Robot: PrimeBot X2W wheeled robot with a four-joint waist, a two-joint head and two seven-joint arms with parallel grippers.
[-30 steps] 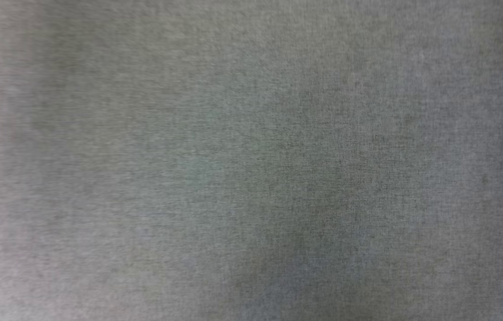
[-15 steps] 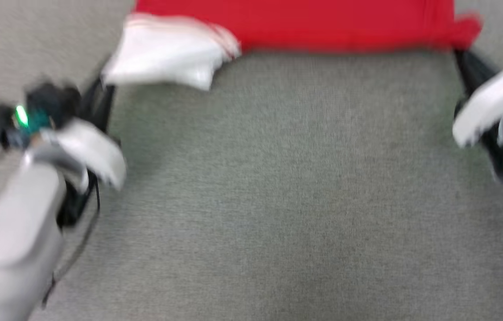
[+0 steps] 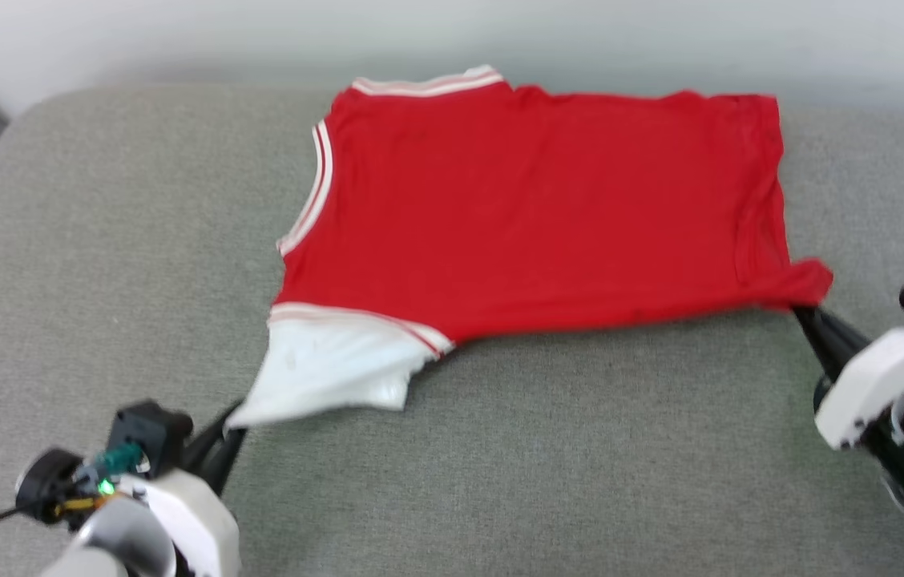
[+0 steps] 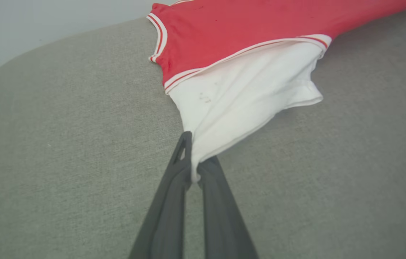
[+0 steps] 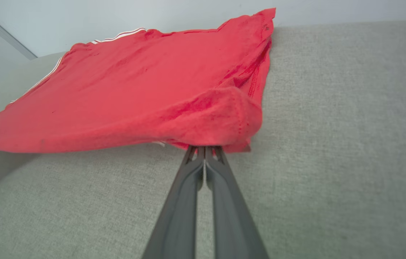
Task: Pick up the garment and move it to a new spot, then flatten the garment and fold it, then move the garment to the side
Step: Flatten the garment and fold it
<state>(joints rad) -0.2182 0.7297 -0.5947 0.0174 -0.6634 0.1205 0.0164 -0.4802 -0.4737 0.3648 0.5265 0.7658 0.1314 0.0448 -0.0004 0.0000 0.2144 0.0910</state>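
Note:
The garment (image 3: 532, 208), a red jersey T-shirt with white sleeve and red-white stripe trim, lies spread on the grey cushion, its plain red side up. My left gripper (image 3: 229, 427) at the lower left is shut on the tip of the white sleeve (image 3: 324, 373). In the left wrist view the sleeve (image 4: 246, 97) runs down into the pinched fingertips of the left gripper (image 4: 194, 172). My right gripper (image 3: 803, 314) at the right is shut on the red hem corner (image 3: 809, 280). The right wrist view has the garment (image 5: 145, 93) lifted slightly at the right gripper (image 5: 204, 153).
The grey fabric cushion (image 3: 115, 240) has a rounded far-left corner and a far edge just behind the garment. A pale wall (image 3: 179, 40) stands behind it. Bare cushion stretches in front of the garment between my two arms.
The head camera has swung upward, from bare grey fabric to the garment and both arms. Both grippers stay shut on the garment's near corners.

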